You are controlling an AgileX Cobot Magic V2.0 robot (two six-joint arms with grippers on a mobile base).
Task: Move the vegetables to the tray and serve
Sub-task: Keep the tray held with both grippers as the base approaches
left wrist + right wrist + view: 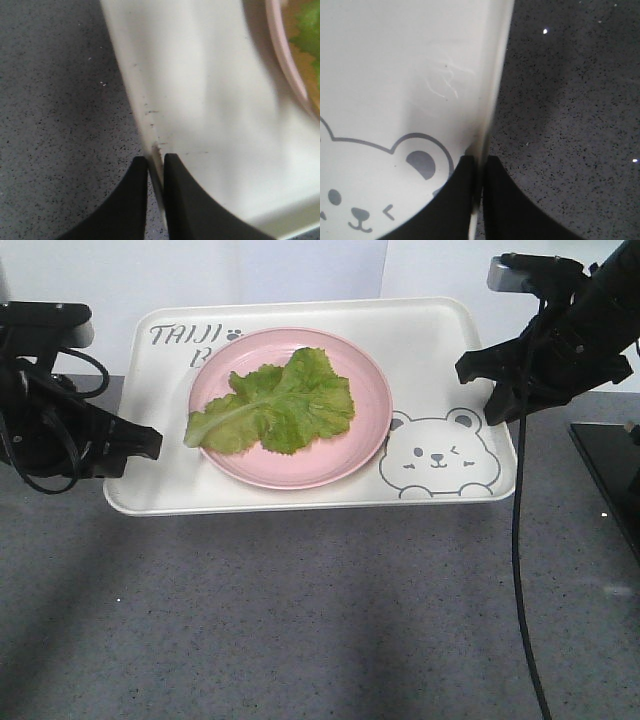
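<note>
The cream tray (420, 350) with a winking bear drawing is held off the grey counter, casting a shadow below it. On it rests a pink plate (372, 410) carrying the vegetables (280, 405), crinkly green lettuce leaves. My left gripper (150, 443) is shut on the tray's left rim (150, 125), its black fingers (135, 200) pinching the edge. My right gripper (497, 380) is shut on the tray's right rim (492, 100), beside the bear's ear (422, 162). The plate's edge (285, 55) and lettuce (307, 30) show at the top right of the left wrist view.
The speckled grey counter (300, 620) spreads below and in front of the tray. A black flat object (615, 475) lies at the right edge. A black cable (520, 570) hangs from the right arm across the counter. A white wall stands behind.
</note>
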